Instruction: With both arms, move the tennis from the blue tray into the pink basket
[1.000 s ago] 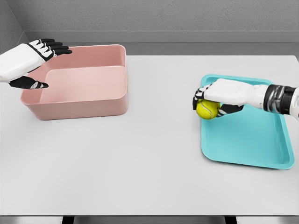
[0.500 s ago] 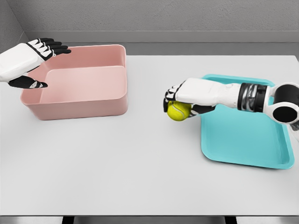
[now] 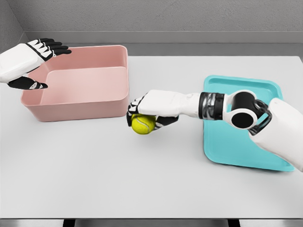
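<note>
A broad, pale grey tabletop [image 3: 142, 179] fills the scene, backed by a grey wall. Toward its far left sits the rectangular pink plastic basket [image 3: 80, 101], open-topped with rounded corners, nothing visible inside. Well to the right of the basket lies the shallow turquoise-blue plastic tray [image 3: 236, 151], its surface bare where visible and partly covered by the robot's white right forearm and elbow joint.

The right arm reaches leftward from the tray across the table, ending just beside the basket's near right corner. There the right hand [image 3: 150, 109], white with black-tipped fingers, is curled from above around the yellow-green felt tennis ball [image 3: 143, 124], which hangs beneath the palm, outside the basket, over the bare table.

The left hand [image 3: 29, 59], also white with black fingers, hovers at the basket's far left corner, fingers extended and loosely spread toward the basket's rim, thumb held apart below, grasping nothing.
</note>
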Controlling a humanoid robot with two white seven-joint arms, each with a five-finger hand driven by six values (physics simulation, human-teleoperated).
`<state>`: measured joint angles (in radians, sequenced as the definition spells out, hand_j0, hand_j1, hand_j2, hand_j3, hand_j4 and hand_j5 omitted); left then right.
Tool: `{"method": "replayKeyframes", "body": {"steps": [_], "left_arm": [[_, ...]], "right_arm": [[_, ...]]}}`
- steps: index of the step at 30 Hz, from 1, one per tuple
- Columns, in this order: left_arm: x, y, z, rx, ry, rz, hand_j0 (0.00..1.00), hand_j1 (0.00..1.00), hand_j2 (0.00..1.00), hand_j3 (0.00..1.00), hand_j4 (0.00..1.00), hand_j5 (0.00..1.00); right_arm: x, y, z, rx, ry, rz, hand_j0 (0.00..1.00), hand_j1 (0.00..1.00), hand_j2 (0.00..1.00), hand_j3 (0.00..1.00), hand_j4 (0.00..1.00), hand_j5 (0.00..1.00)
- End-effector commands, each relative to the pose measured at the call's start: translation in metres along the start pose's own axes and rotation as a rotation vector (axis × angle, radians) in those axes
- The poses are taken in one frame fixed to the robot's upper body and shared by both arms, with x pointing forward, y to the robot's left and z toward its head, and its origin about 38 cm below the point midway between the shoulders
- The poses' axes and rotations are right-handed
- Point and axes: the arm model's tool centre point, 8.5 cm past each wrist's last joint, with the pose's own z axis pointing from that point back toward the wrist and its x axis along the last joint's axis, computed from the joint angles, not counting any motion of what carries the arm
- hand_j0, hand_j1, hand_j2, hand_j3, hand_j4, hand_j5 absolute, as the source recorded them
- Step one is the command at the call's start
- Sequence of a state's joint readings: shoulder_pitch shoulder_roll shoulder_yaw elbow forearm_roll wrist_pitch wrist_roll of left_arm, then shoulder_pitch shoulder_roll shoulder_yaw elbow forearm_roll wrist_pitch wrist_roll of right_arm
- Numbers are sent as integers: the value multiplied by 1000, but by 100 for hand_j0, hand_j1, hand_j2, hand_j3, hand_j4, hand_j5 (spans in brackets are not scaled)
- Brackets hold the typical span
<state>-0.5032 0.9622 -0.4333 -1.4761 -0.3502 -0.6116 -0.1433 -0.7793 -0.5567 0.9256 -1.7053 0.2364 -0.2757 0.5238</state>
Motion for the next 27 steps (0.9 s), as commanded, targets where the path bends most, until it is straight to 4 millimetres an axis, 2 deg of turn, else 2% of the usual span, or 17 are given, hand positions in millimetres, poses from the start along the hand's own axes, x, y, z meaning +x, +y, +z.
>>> {"method": "replayKeyframes", "body": {"steps": [1,4,5,6,7,11,13,15,16,17,21,22,23,24,27], "left_arm": [[0,1,0,5,0,4,100,100,100,100,100,100],[0,1,0,5,0,4,100,100,100,100,100,100],[0,1,0,4,1,5,100,100,100,100,100,100],[0,1,0,4,1,5,100,100,100,100,100,100],[0,0,1,3,1,6,100,100,100,100,100,100],[0,0,0,4,-1,6,100,100,100,100,100,100],[0,1,0,5,-1,5,100,100,100,100,100,100],[0,1,0,5,0,6,100,100,100,100,100,100],[1,0,0,3,-1,7,100,100,100,100,100,100],[0,0,0,5,0,5,100,100,100,100,100,100],[2,11,6,15,-7,-2,100,100,100,100,100,100],[7,19,8,16,-24,-13,100,100,100,100,100,100],[12,28,13,4,-37,-39,100,100,100,100,100,100],[18,30,13,-2,-58,-49,100,100,100,100,100,100],[42,9,17,-54,-114,-25,100,100,100,100,100,100]], "right_arm": [[3,7,-14,12,-5,-24,43,43,43,43,43,43],[3,7,-14,12,-6,-25,44,44,44,44,44,44],[3,7,-14,12,-6,-25,49,49,49,49,49,49],[3,7,-14,12,-3,-26,88,88,88,88,88,88],[4,7,-15,10,9,-33,100,100,100,100,100,100],[4,7,-14,11,7,-32,100,100,100,100,100,100],[1,3,-7,5,21,-21,100,100,100,100,100,100],[-18,-24,43,-49,118,36,100,100,100,100,100,100],[-29,-44,83,-95,177,87,100,100,100,100,100,100],[-33,-54,101,-123,203,111,100,100,100,100,100,100],[-53,-73,192,-201,390,152,100,100,100,100,100,100],[-57,-71,215,-223,426,153,100,100,100,100,100,100],[-61,-68,232,-248,450,151,100,100,100,100,100,100],[-64,-66,241,-257,458,150,100,100,100,100,100,100],[-72,-55,261,-244,445,164,100,100,100,100,100,100]]}}
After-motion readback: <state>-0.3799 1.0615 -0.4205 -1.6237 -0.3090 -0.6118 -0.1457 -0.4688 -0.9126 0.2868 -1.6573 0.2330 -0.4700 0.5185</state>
